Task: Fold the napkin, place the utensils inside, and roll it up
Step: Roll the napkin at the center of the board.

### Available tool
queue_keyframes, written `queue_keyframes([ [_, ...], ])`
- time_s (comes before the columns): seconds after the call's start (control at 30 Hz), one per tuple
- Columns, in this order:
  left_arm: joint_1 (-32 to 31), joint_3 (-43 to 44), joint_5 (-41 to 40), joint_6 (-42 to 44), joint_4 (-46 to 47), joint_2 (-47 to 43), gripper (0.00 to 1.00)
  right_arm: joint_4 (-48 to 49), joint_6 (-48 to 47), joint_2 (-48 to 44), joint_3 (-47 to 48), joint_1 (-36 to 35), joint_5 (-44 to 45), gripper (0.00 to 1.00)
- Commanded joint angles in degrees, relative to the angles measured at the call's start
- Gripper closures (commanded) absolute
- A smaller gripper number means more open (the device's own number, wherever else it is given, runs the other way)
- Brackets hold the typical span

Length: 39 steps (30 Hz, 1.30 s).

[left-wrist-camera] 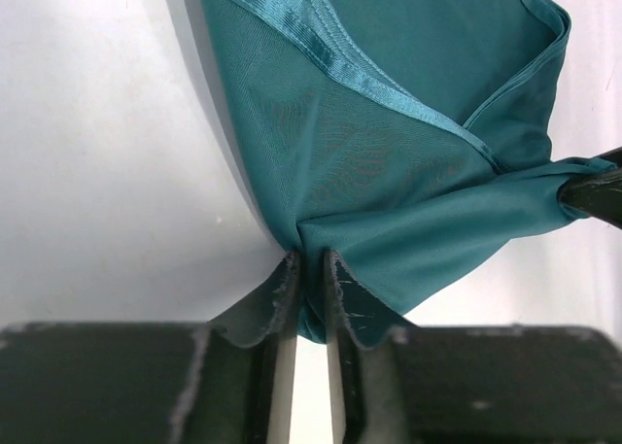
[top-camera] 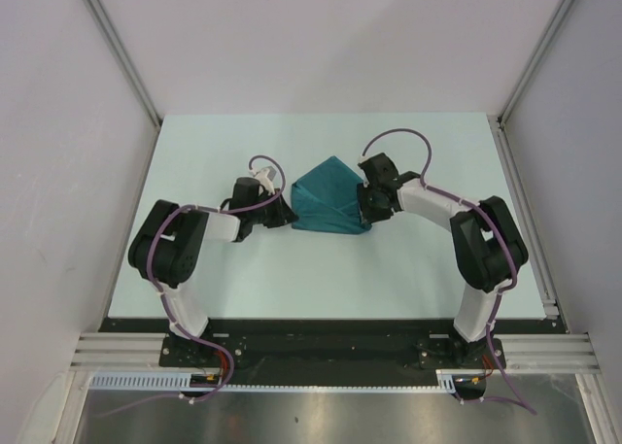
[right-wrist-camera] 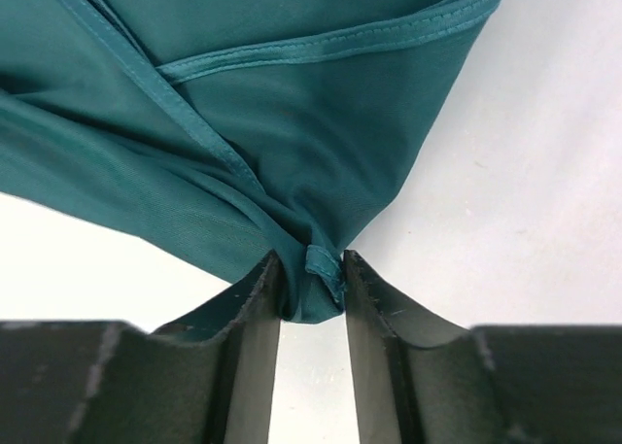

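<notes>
Folding is the step in hand: the napkin (top-camera: 330, 199) is folded in a rough five-sided shape over the middle of the table (top-camera: 194, 269); the left gripper (left-wrist-camera: 309, 269) pinches one corner, the right gripper (right-wrist-camera: 311, 269) clamps the opposite one; next, I judge, both should draw it taut and lay it flat.

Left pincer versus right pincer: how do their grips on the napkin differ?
The left pincer is nearly closed on a thin corner of the napkin; the right pincer stands wider around a thicker, hemmed bunch. The left pincer holds the napkin's left end, the right pincer its right end. Both pinch the same cloth.
</notes>
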State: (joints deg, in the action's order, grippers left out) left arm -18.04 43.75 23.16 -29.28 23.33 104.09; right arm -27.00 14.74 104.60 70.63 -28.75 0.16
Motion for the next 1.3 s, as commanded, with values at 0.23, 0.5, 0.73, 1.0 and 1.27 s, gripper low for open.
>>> queue_keyframes([
  [0.23, -0.59, 1.78, -0.66, 3.52, -5.49, 1.29, 0.96, 3.71, -3.66, -7.03, 3.02, 3.35, -11.59, 0.38],
  [0.5, -0.59, 3.18, -0.92, 4.05, -7.68, 1.73, 0.98, 8.90, -9.03, -11.61, -1.89, -1.48, -8.07, 0.36],
  [0.73, -0.59, 4.06, -0.92, 4.23, -8.83, 1.90, 0.98, 8.20, -7.98, -9.33, -2.69, -3.59, -10.80, 0.49],
  [1.0, -0.59, 4.77, -1.18, 4.40, -9.97, 1.90, 0.99, 6.44, -7.27, -8.62, -3.57, -3.59, -12.64, 0.50],
  [1.27, -0.59, 5.74, -1.27, 4.49, -10.94, 2.52, 1.00, 3.19, -6.39, -7.04, -4.36, -2.63, -11.59, 0.51],
])
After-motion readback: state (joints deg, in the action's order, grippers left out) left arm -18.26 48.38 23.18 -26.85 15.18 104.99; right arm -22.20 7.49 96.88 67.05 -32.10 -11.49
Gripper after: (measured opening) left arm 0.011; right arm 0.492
